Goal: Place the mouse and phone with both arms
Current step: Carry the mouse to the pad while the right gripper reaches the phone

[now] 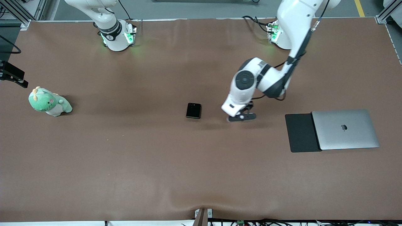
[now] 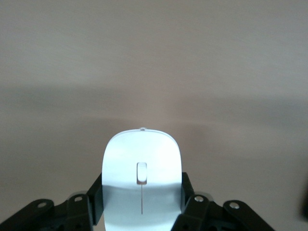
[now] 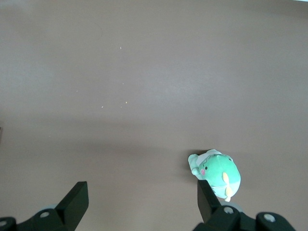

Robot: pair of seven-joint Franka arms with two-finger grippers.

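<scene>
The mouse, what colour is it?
White; the mouse shows best in the left wrist view.

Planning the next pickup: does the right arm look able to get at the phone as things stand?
Probably yes. The phone lies flat on the bare table with nothing on it. The left gripper, shut on the mouse, sits beside it but apart. The right gripper is open, over the plush toy's end.

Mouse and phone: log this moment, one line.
left gripper: shut on mouse | right gripper: open, waiting | phone: on table

White mouse (image 2: pixel 141 185) in left gripper (image 2: pixel 141 211), black phone (image 1: pixel 193 110) flat mid-table
</scene>
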